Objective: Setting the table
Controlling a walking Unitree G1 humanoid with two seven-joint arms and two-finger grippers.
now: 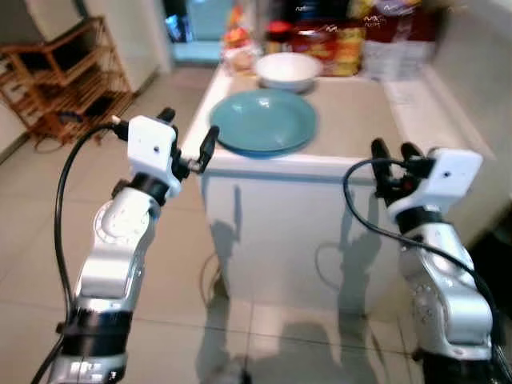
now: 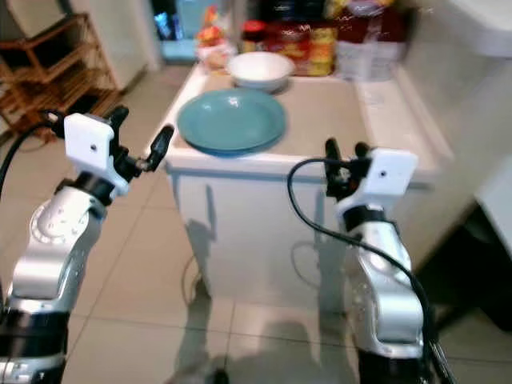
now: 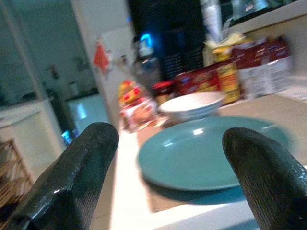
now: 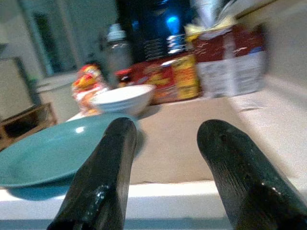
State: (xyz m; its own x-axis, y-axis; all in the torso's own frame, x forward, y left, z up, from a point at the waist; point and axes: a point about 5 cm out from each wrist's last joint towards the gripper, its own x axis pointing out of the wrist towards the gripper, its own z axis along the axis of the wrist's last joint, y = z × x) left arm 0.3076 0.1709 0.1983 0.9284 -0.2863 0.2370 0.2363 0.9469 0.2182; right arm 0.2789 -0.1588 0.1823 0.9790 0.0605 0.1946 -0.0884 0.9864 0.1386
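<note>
The round teal plate [image 1: 265, 121] looks like glazed ceramic — smooth and glossy, with bright highlights on its rim. The white bowl [image 1: 287, 70] behind it has the same smooth sheen, though more satin than shiny. Both sit on a matt beige countertop [image 1: 360, 112] with a glossier white edge. The left gripper [image 1: 187, 141] has black fingers [image 3: 67, 187] that look like hard plastic with a fine rough grain, slightly shiny where light hits; same for the right gripper [image 1: 394, 160]. The arms are brushed silver metal, the wrist housings smooth white plastic. Red and yellow packets [image 4: 168, 79] at the back are probably glossy printed wrappers, too blurry to be sure. The slatted shelf rack [image 1: 68, 76] is warm bare wood, and the floor tiles [image 1: 172, 264] are pale with a soft sheen.
</note>
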